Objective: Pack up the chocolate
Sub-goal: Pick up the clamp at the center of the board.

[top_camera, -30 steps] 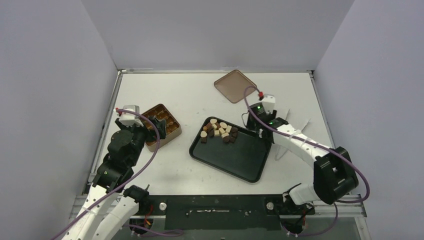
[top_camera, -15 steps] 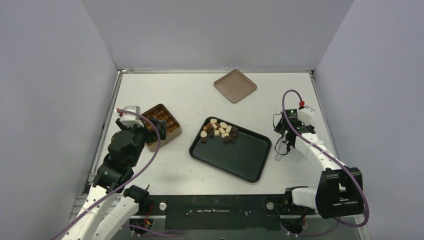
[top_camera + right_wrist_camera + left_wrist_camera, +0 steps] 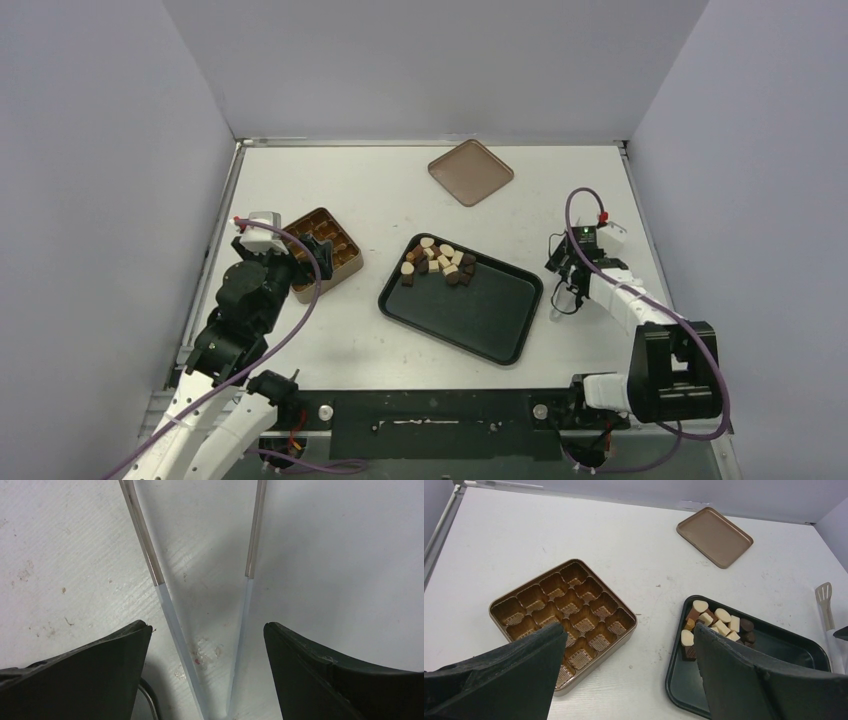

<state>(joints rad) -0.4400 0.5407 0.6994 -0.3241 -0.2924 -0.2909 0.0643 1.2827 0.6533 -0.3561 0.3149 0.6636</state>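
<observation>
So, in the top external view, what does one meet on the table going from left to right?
tin → chocolate → right gripper. The lid and the tray are left out, since they overlap the chocolate sideways.

Gold-brown tin (image 3: 564, 615) sits just ahead of the left fingers (image 3: 509, 675), its near corner hidden behind one of them. Black tray (image 3: 789, 640) runs behind the other. The flat brown lid (image 3: 714, 536) lies well beyond both, on the white table (image 3: 634, 555). Metal tongs (image 3: 145, 540) lie in the gap between the right fingers (image 3: 85, 675).
</observation>
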